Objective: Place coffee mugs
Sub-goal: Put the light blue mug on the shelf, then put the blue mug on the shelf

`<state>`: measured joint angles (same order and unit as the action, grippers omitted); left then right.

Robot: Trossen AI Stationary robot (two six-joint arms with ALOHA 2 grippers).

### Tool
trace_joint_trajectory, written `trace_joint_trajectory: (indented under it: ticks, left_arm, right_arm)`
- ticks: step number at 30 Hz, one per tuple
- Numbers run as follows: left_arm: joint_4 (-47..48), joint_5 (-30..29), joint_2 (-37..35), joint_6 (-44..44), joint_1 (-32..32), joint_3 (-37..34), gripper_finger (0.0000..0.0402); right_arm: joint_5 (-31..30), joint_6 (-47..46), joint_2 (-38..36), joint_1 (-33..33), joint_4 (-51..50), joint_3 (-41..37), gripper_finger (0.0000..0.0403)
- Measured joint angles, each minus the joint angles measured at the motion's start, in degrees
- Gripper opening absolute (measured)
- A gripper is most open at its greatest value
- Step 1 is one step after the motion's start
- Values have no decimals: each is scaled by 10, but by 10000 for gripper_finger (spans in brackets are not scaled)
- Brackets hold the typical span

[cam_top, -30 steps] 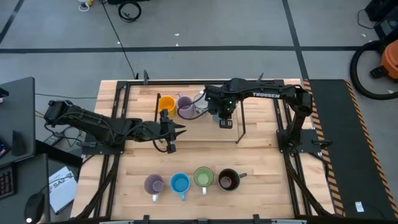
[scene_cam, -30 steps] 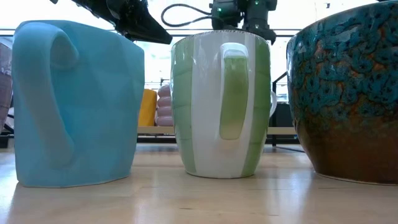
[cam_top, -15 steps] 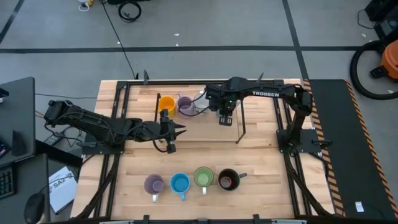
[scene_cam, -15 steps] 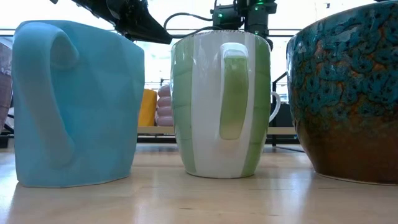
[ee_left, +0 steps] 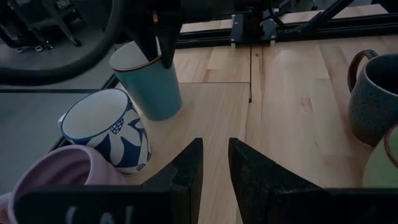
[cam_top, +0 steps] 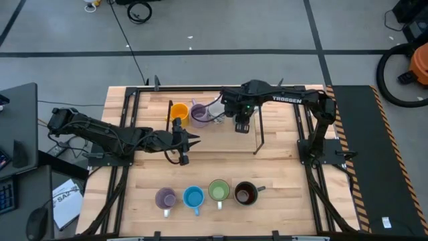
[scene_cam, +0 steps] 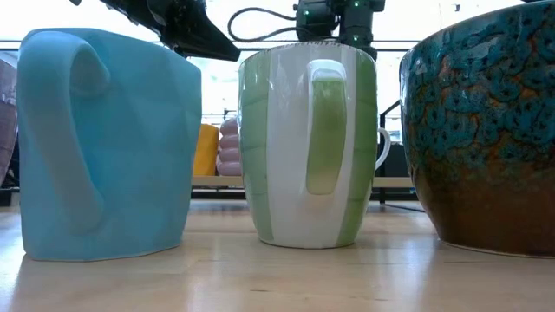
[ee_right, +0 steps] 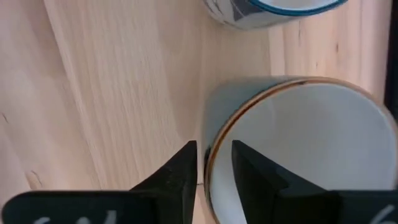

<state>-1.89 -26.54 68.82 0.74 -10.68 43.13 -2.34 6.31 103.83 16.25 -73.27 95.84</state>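
Pale mug (ee_right: 292,149), right fingers (ee_right: 180,171) seemingly loosened

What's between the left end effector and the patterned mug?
Only bare tabletop: in the left wrist view, the left end effector points just past the patterned mug, with nothing between them.

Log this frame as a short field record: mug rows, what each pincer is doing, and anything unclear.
back row: orange mug, purple mug, white patterned mug, pale white-blue mug
front row: lavender mug, bright blue mug, green mug, dark mug
right pincer: fingers astride the pale white-blue mug's rim
left pincer: mid-table, holding nothing
unclear: whether right pincer still grips
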Motion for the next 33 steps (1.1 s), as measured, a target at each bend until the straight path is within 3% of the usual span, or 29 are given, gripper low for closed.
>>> trace_joint_trajectory:
  ticks: [8, 15, 21, 28, 33]
  left_arm:
    - [4, 13, 0, 20, 0, 0, 82]
    - [47, 35, 0, 46, 0, 27, 82]
    - [154, 69, 2, 77, 0, 86, 82]
    - [218, 75, 3, 116, 3, 97, 82]
    - [253, 162, 4, 177, 13, 97, 82]
  right_arm:
    - [-44, -3, -43, 0, 0, 28, 109]
    - [-44, -10, -157, -2, 98, -39, 109]
    - [-47, -24, -270, -16, 265, -181, 110]
    - [-141, 10, -401, -44, 511, -372, 110]
    - [-161, 75, -478, -61, 698, -488, 110]
